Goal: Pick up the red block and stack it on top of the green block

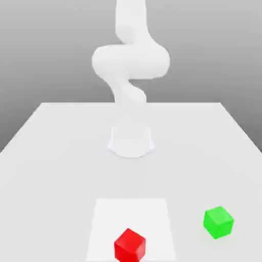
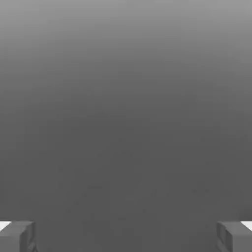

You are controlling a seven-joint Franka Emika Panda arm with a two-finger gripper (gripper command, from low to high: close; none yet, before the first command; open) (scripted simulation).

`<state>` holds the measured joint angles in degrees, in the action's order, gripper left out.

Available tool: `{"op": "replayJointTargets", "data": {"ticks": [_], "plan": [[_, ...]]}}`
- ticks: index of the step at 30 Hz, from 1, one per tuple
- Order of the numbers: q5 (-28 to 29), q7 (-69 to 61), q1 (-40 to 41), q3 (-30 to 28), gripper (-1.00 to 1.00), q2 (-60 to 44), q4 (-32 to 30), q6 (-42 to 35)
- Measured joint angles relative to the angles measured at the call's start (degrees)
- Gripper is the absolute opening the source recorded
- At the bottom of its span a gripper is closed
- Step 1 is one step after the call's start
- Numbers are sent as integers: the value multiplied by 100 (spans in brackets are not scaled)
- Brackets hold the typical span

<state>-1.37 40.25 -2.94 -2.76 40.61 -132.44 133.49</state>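
Note:
The red block (image 1: 129,245) sits on the white table (image 1: 51,153) near its front edge, about at the middle of the exterior view. The green block (image 1: 218,222) rests on the table to the exterior view's right of the red one, well apart from it. In the hand view my gripper (image 2: 126,237) is open: the two grey fingertips (image 2: 19,237) stand far apart with nothing between them, and behind them is plain grey background.
The arm's white base (image 1: 131,140) stands at the table's middle, behind both blocks, and the arm (image 1: 130,59) rises from it. A paler square patch (image 1: 148,215) marks the tabletop around the red block.

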Motion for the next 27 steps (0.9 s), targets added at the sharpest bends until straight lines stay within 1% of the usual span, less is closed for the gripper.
{"op": "replayJointTargets", "data": {"ticks": [9, 13, 17, 21, 26, 27], "plan": [[-622, -2122, -879, -835, 0, -1917, -237, 616], [-911, -3060, -1102, -1032, 0, -2759, -338, 879], [-1108, -3932, -1208, -1097, 0, -3585, -443, 1152], [-1105, -4662, -1220, -1082, 0, -4370, -556, 1451], [-696, -5280, -1173, -1106, 0, -5264, -712, 1865], [-692, -5365, -1148, -1078, 0, -5453, -706, 1995]]}}
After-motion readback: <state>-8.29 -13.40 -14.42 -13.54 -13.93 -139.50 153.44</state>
